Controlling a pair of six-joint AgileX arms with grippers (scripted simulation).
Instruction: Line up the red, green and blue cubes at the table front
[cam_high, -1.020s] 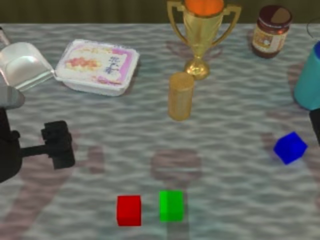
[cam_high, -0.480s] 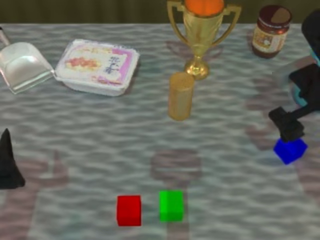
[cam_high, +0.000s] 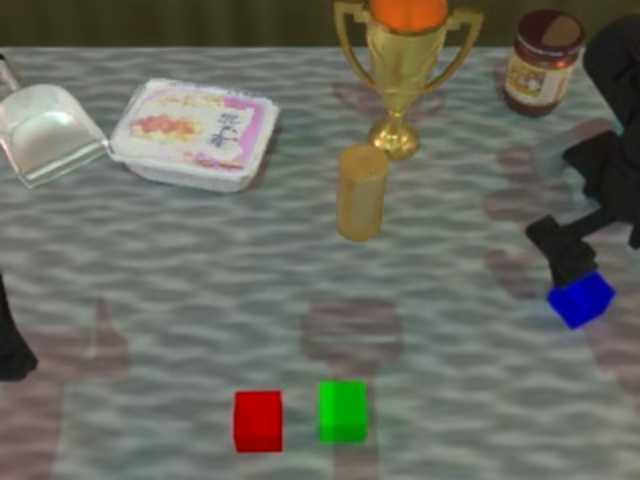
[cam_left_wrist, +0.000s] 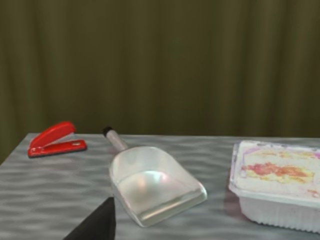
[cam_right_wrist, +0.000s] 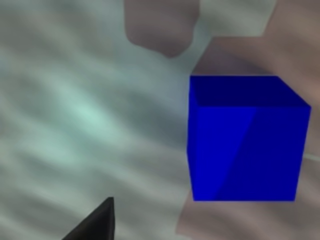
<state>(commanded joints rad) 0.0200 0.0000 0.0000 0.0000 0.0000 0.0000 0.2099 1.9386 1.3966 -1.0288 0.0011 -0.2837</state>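
Rippled grey table (cam_high: 200, 270) bears glossy blue cube (cam_high: 581, 299).

Overhead table (cam_high: 200, 300) view, right wrist closest, left wrist level

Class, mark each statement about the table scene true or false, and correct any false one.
1. The red cube and green cube sit side by side at the table's front. True.
2. The blue cube is in line with them. False: it lies apart, near the right edge.
3. The right gripper is at the blue cube. True.
4. The tan cylinder lies on its side. False: it stands upright.
5. The left arm is over the red cube. False: it is at the left edge.
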